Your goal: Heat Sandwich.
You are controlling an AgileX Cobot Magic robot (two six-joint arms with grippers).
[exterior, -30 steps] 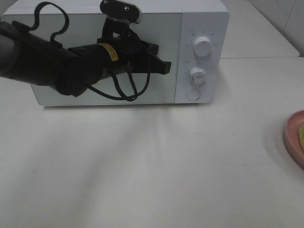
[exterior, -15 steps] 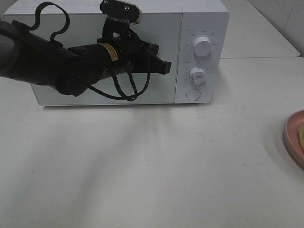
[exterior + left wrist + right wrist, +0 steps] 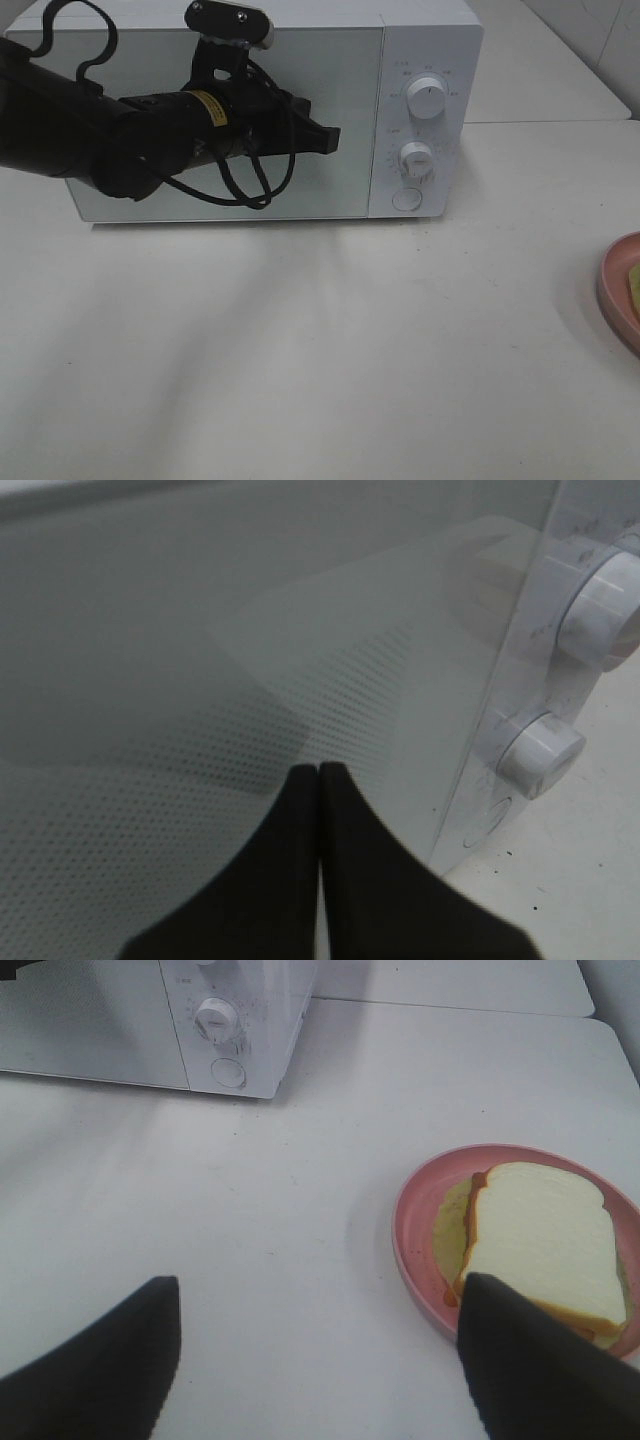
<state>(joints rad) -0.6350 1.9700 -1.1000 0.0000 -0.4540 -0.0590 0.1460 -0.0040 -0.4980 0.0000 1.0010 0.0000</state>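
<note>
The sandwich (image 3: 540, 1245), white bread over lettuce and reddish filling, lies on a round pink plate (image 3: 410, 1210) on the white table; in the high view only the plate's rim (image 3: 612, 285) shows at the right edge. My right gripper (image 3: 318, 1285) hovers open over the table just short of the plate, with nothing between its fingers. The white microwave (image 3: 250, 100) stands at the back with its door shut. My left gripper (image 3: 335, 140) is shut and empty, its tips (image 3: 318, 780) close to the door's glass, left of the control panel.
On the microwave's right side sit two white knobs (image 3: 427, 98) (image 3: 415, 158) and a round button (image 3: 406, 198). The black left arm with looping cables (image 3: 240, 185) crosses the door's front. Bare white tabletop lies between microwave and plate.
The left arm has shifted a little to the left along the microwave door, away from the control panel. Its gripper stays shut. The plate has not moved.
</note>
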